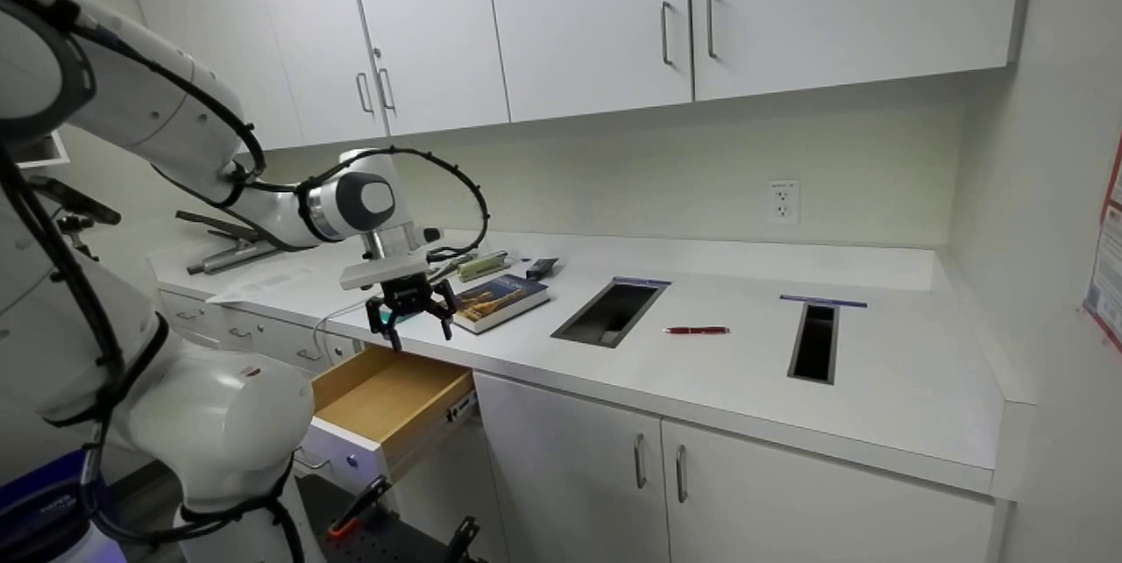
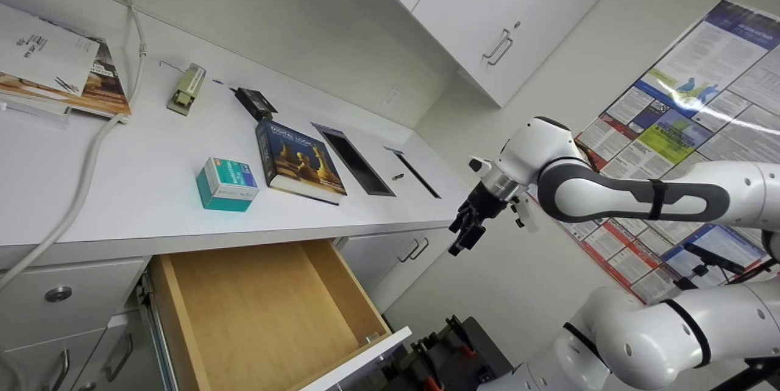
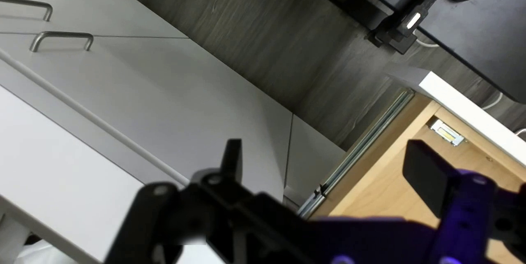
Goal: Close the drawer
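The drawer [image 1: 394, 396] is pulled out from under the white counter, with its light tan wooden box exposed and no contents seen inside. In an exterior view the drawer [image 2: 262, 306] shows its white front panel at lower right and a metal slide on its side. My gripper [image 1: 422, 337] is open and empty, raised above the drawer and apart from it. In another exterior view the gripper [image 2: 456, 240] points down and to the left. In the wrist view the open fingers [image 3: 324, 142] spread over the side of the drawer [image 3: 386, 190]; its front panel lies at the right.
The counter edge [image 1: 561, 374] runs above the cabinet doors. A book [image 1: 500, 300], a teal box [image 2: 227, 185] and a stapler-like green item [image 2: 186, 89] lie on the counter. A black platform [image 3: 485, 29] with clamps stands near the drawer front. A white cable [image 2: 91, 165] crosses the counter.
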You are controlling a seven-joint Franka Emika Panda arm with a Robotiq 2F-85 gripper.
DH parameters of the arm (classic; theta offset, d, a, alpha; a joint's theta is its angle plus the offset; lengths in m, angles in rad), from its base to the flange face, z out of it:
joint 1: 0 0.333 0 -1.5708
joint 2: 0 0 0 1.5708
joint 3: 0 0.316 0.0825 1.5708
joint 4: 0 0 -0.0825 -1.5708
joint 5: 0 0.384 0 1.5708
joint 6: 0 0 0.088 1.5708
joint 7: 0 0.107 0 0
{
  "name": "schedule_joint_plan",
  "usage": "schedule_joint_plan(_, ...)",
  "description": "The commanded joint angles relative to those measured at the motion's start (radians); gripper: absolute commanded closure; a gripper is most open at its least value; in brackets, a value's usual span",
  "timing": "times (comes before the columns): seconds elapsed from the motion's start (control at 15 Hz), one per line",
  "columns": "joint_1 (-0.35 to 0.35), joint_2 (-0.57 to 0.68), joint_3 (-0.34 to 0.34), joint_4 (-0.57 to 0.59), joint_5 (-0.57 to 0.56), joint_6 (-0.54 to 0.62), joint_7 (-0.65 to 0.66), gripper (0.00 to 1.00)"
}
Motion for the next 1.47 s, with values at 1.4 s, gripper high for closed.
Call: schedule_joint_plan(1.4, 0.603, 0.146, 0.17, -0.014, 0.335, 0.41, -0.213, 0.0)
